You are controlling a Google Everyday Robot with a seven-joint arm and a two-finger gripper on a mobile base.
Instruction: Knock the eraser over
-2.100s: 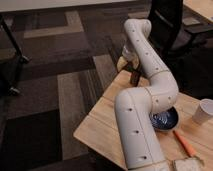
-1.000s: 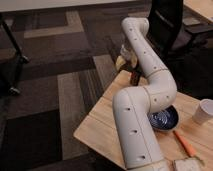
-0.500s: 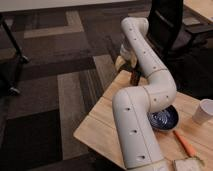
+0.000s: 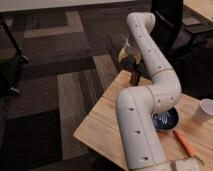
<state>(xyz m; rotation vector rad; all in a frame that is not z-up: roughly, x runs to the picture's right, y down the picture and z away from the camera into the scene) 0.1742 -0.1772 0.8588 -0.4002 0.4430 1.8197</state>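
Observation:
My gripper [image 4: 133,71] hangs at the end of the white arm [image 4: 150,75], high over the far left corner of the wooden table [image 4: 102,127]. The eraser does not show as a separate thing. A small dark shape sits right under the gripper at the table's edge, and I cannot tell whether it is the eraser or part of the gripper. The arm hides much of the tabletop behind it.
A dark blue bowl [image 4: 166,120] sits to the right of the arm. An orange stick [image 4: 184,143] lies in front of it, with a white cup [image 4: 204,111] at the right edge. A black office chair [image 4: 170,22] stands behind the table, and carpet lies to the left.
The arm has shifted only slightly. The gripper stays over the same far corner of the table.

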